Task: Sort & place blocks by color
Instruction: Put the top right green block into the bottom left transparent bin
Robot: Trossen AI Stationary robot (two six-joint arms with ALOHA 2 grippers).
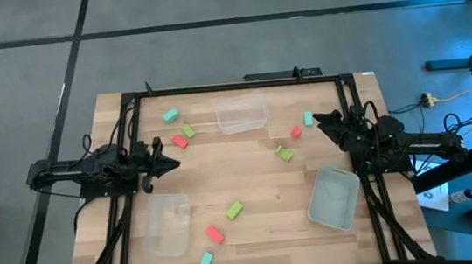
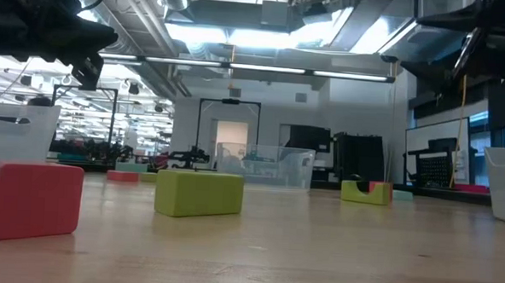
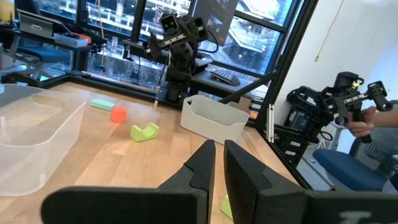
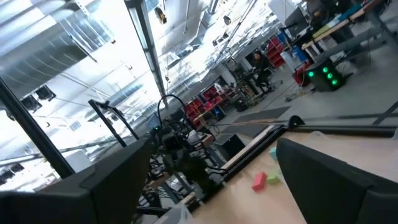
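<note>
Fingers nearly together and holding nothing, the left gripper [image 1: 172, 164] hangs above the table's [image 1: 263, 226] left side, its tip aimed toward the middle. The right gripper [image 1: 320, 120] waits over the right side with its fingers spread wide, also empty.

Nine blocks lie loose on the wood, none in a tub. At the back left, a teal block [image 1: 170, 115] sits apart from a green block [image 1: 188, 131] and a red block [image 1: 180, 141] that lie close together, just ahead of the left gripper. Near the right gripper are a second teal block [image 1: 308, 118] and a small red block [image 1: 296, 132], with a notched green block [image 1: 284, 153] a little nearer the centre. Toward the front, a third green block [image 1: 234, 209], a red block [image 1: 215, 233] and a teal block [image 1: 205, 262] run in a loose diagonal.

Three tubs stand empty: one at the back centre [image 1: 241, 114], one at the front left [image 1: 167, 224], one at the front right [image 1: 333, 197].
</note>
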